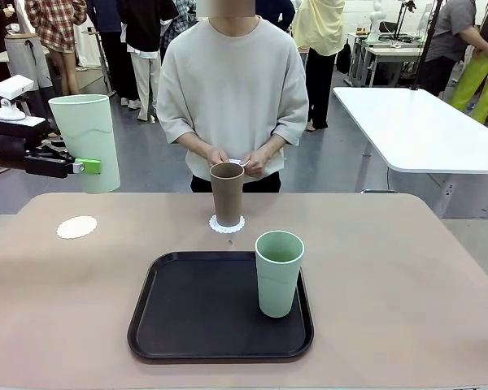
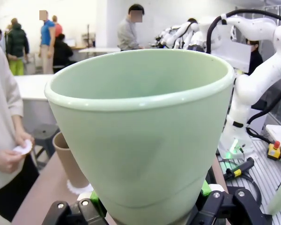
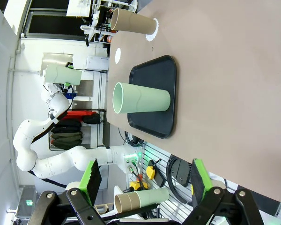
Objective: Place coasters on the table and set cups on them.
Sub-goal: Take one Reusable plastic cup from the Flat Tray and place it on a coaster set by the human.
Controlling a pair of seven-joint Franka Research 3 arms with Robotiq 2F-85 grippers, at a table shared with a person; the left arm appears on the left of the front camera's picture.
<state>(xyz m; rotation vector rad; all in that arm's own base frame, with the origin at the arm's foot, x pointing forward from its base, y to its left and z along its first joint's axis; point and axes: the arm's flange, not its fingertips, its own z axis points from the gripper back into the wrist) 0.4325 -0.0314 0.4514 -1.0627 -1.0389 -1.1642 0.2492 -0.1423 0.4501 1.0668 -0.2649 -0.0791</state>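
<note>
My left gripper (image 1: pixel 92 167) is shut on a pale green cup (image 1: pixel 85 140), held upright in the air above the table's (image 1: pixel 407 276) far left. In the left wrist view that cup (image 2: pixel 140 131) sits between the green pads (image 2: pixel 97 204). Below it a white coaster (image 1: pixel 76 227) lies bare on the table. A brown cup (image 1: pixel 227 193) stands on a second coaster (image 1: pixel 227 224) at the far middle. Another green cup (image 1: pixel 278 273) stands on the black tray (image 1: pixel 187 317). The person holds a coaster (image 1: pixel 237 162) in both hands. My right gripper (image 3: pixel 145 178) is open with nothing in it, off the table's side.
The black tray takes up the near middle of the table. The person stands at the far edge behind the brown cup. A white table (image 1: pixel 423 122) stands at the back right. Beside the right arm's base lies a brown and green cup stack (image 3: pixel 140 199).
</note>
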